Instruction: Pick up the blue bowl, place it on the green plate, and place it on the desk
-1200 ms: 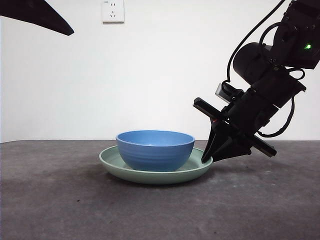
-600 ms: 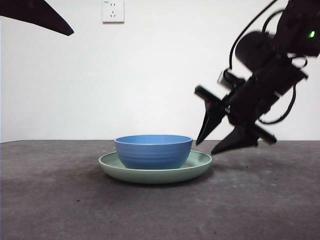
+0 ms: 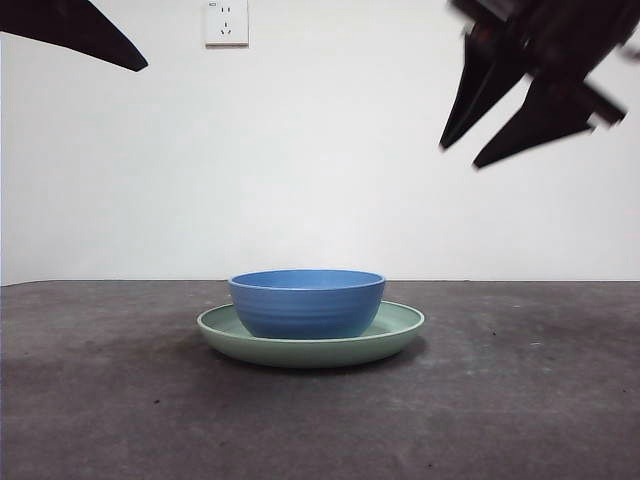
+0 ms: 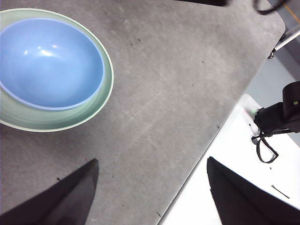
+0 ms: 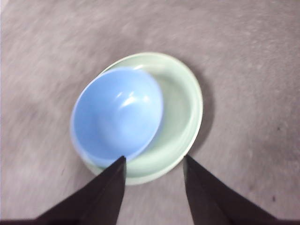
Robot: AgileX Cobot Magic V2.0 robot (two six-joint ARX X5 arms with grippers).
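While blue bowl (image 3: 307, 303) sits in green plate (image 3: 395, 333), wall socket (image 3: 225, 22) hangs behind.

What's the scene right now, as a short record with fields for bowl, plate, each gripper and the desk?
bowl: blue bowl upright, sitting inside the green plate
plate: green plate flat on the desk, bowl off-centre on it
right gripper: right gripper high above the plate's side, jaws open, holding nothing
left gripper: left gripper off to the side, jaws open, empty
desk: desk dark grey, speckled
wall: power socket above
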